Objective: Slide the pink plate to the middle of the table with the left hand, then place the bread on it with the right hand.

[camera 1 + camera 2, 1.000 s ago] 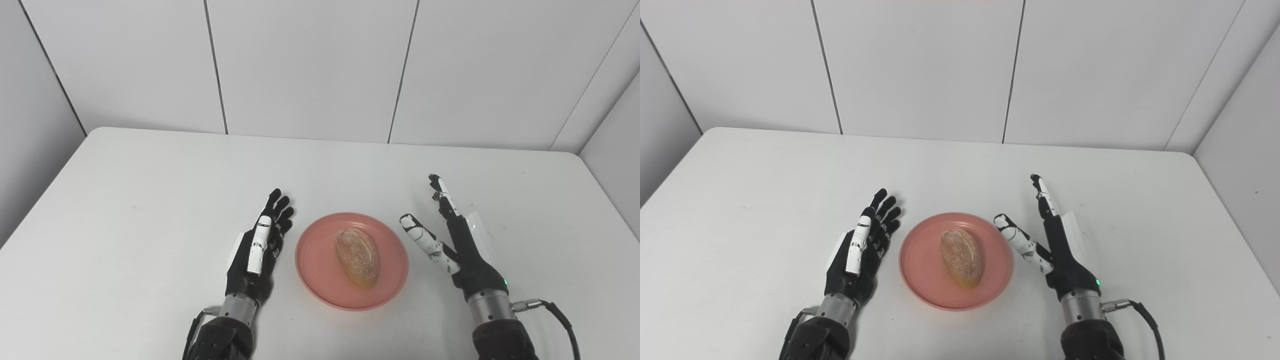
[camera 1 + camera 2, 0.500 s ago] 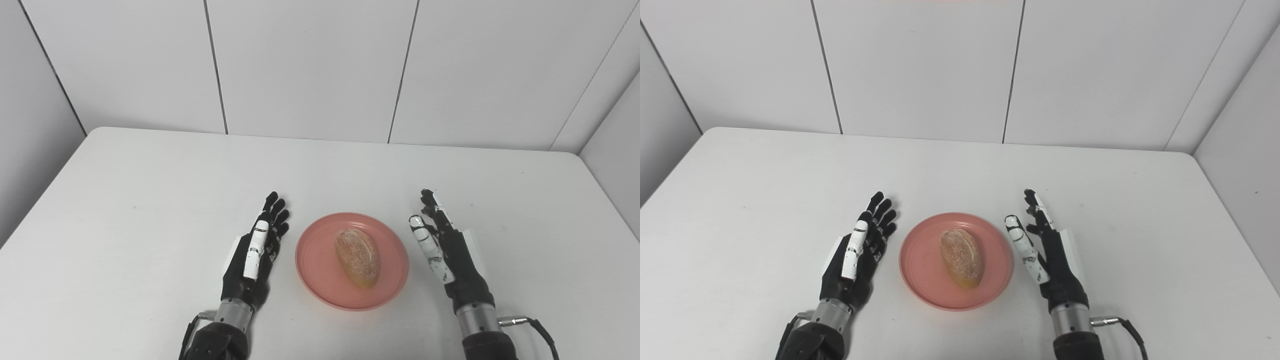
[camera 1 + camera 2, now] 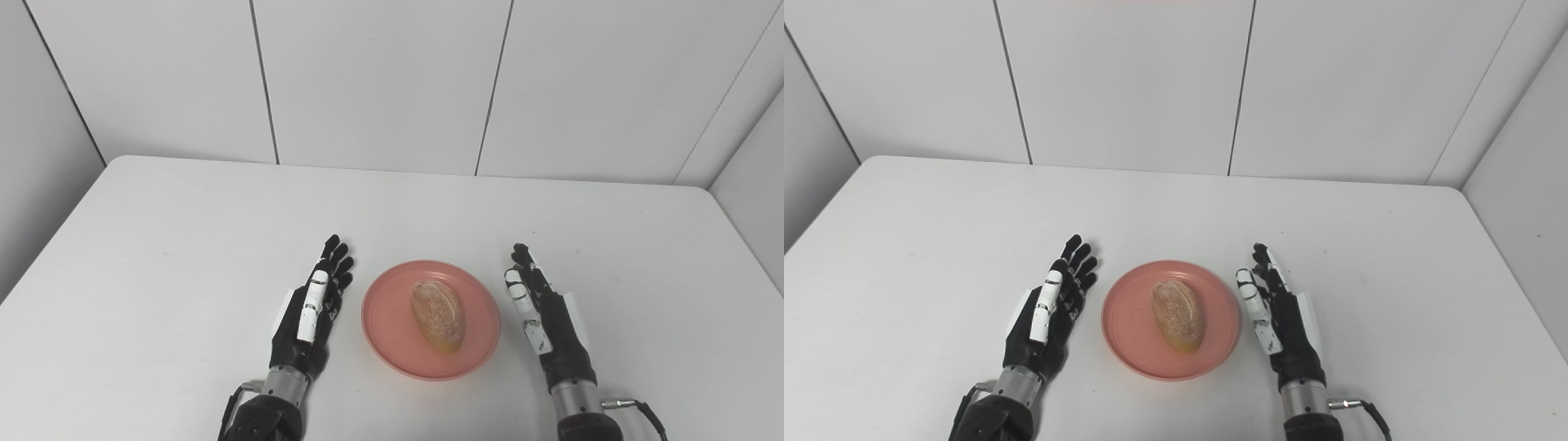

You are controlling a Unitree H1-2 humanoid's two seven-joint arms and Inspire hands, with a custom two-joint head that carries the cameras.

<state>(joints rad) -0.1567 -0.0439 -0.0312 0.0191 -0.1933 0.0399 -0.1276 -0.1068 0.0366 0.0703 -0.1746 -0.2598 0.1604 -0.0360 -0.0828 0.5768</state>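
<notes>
We saw bright, even, diffuse light; the white table (image 3: pixel 184 245) looked evenly lit without glare. Only faint, soft shadows lay under the plate (image 3: pixel 392 343). Both views were sharp, undistorted.

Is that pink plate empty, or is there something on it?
Not empty. The pink plate has a bread roll lying in its middle, with both hands off to the sides.

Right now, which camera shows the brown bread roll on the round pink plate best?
The right eye view: the brown bread roll lies nearer the picture's middle on the round pink plate. The left eye view shows it whole too, slightly right of centre.
</notes>
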